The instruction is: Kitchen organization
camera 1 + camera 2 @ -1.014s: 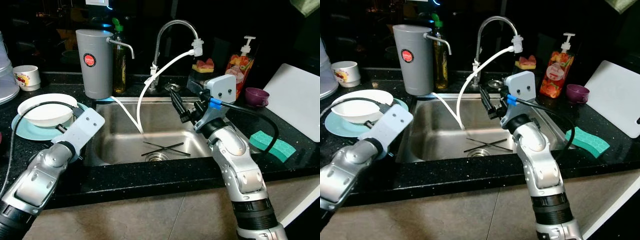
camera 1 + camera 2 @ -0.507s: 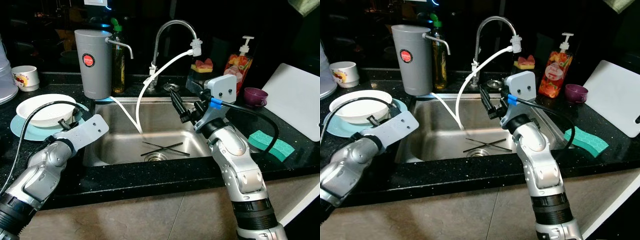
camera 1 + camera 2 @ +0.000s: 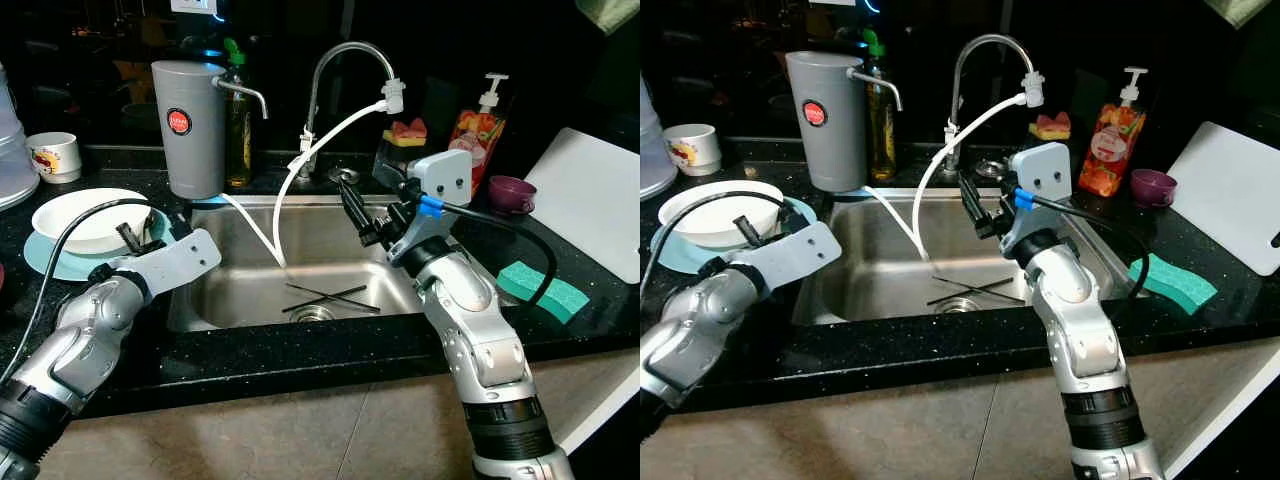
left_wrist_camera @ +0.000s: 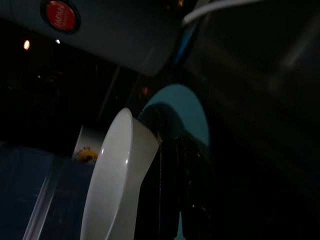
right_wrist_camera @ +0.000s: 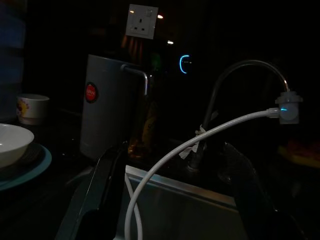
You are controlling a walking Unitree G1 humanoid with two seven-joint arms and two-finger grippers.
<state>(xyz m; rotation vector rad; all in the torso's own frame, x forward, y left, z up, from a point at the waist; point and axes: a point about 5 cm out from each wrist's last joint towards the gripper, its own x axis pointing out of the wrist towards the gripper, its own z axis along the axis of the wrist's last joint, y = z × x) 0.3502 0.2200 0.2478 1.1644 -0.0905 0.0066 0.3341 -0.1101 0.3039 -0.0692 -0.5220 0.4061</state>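
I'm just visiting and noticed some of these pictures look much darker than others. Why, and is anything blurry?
Eye views: sharp and lit from the front, sink and white bowl bright, background nearly black. Left wrist view: dim and soft, bowl rim the one bright shape beside the left end effector. Right wrist view: very dark, with glints on the faucet and white hose.

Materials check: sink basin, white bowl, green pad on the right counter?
Sink: brushed stainless steel, judging by its dull grey sheen and soft reflections. Bowl: probably glazed ceramic, smooth glossy white, though melamine is possible. Green pad: looks like a foam sponge, matte teal with a wavy cut edge.
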